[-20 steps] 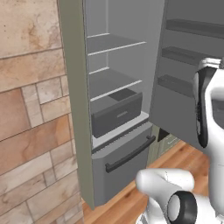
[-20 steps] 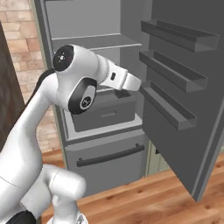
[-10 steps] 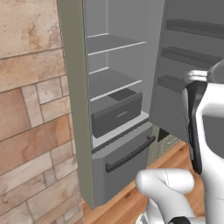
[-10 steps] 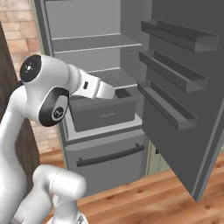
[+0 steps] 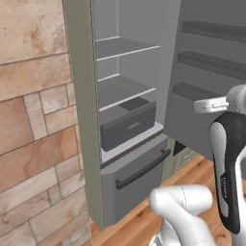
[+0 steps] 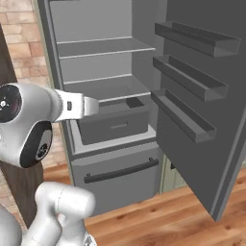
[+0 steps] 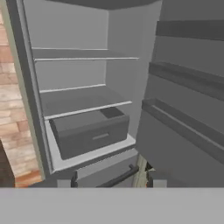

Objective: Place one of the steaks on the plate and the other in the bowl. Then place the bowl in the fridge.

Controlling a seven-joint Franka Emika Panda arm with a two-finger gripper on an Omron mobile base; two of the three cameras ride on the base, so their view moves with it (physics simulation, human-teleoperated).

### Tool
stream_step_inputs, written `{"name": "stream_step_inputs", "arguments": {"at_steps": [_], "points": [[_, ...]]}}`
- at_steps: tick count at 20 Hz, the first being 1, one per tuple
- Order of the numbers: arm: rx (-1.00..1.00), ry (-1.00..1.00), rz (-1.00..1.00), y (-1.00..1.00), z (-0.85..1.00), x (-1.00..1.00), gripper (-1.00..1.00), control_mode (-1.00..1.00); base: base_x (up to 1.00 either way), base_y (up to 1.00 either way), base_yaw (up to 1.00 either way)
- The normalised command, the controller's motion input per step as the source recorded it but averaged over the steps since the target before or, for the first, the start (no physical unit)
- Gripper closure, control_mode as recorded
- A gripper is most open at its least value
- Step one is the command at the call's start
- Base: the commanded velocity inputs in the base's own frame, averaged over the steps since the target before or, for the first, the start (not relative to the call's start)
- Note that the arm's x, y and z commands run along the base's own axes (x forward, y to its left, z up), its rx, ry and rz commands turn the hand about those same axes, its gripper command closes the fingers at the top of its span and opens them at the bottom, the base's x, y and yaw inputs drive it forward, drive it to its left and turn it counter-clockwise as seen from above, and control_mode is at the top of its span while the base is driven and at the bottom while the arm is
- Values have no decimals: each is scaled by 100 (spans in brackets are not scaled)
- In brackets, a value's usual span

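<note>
The fridge (image 5: 84, 120) stands open, tall and grey, with bare grey shelves (image 6: 103, 45) and a dark grey bin (image 7: 89, 131) on its lowest shelf. Its door (image 6: 202, 96) is swung wide to the right. My gripper (image 7: 111, 183) is open, back from the fridge and facing into it. Its fingertips (image 7: 64, 183) stand far apart with nothing between them. The steaks, the plate and the bowl are out of view.
The lower drawer (image 6: 117, 173) with its dark bar handle is closed. A brick wall (image 5: 33, 144) flanks the fridge on the left. Door racks (image 6: 185, 115) jut out on the right. Wooden floor (image 6: 158, 211) lies below.
My arm has swung back out of the fridge opening, leftward in the right base view and downward in the left base view. The fridge itself has not moved.
</note>
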Motion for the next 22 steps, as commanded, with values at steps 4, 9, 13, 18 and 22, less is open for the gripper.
{"name": "stream_step_inputs", "arguments": {"at_steps": [4,9,13,18,22], "points": [[4,-7,-12,19,6,-39,-100,-100,0,0,0],[6,0,-22,0,32,-77,-100,-100,0,0,0],[2,0,-11,0,7,-26,-100,100,-6,-41,-2],[0,0,0,0,0,0,-100,100,-60,-100,0],[0,0,0,0,0,0,-100,100,-68,-100,-10]]}}
